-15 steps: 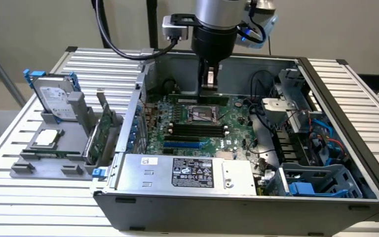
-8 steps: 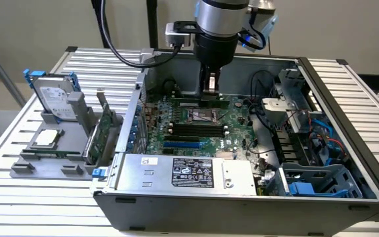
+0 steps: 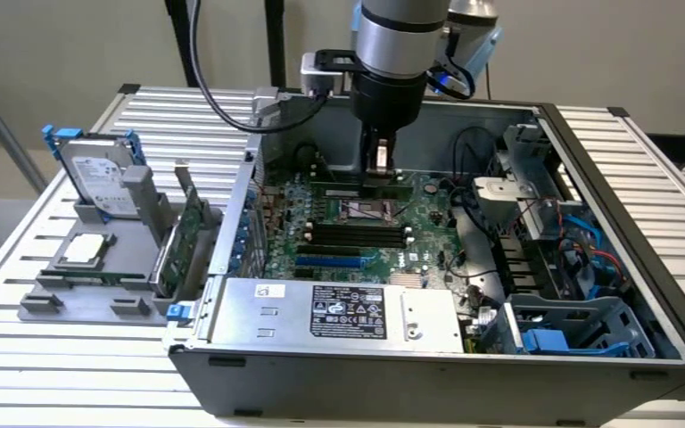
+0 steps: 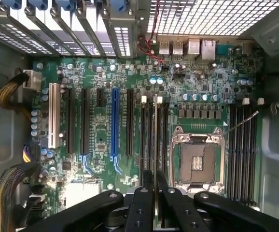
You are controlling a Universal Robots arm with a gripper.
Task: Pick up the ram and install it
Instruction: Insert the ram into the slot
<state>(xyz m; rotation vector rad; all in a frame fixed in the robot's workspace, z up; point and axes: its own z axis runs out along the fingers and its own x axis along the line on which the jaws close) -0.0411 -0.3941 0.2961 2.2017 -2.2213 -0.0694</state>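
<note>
My gripper (image 3: 380, 171) reaches down into the open computer case (image 3: 628, 267) and is shut on the ram (image 3: 345, 190), a thin green stick held level just above the motherboard (image 3: 426, 232). It hangs on the near side of the CPU socket (image 3: 364, 212). In the wrist view the ram (image 4: 155, 140) shows edge-on as a pale line running out from between my black fingers (image 4: 142, 203). It lies along the black memory slots (image 4: 148, 140) with white end clips, beside the CPU socket (image 4: 197, 162). Whether it touches a slot I cannot tell.
A grey power supply (image 3: 331, 312) fills the case's near side, and a blue drive cage (image 3: 569, 330) with cables sits at the exterior view's right. Outside, at the exterior view's left, a grey holder (image 3: 51, 299) carries a hard drive (image 3: 99, 174), an expansion card (image 3: 182, 241) and a processor (image 3: 85, 251).
</note>
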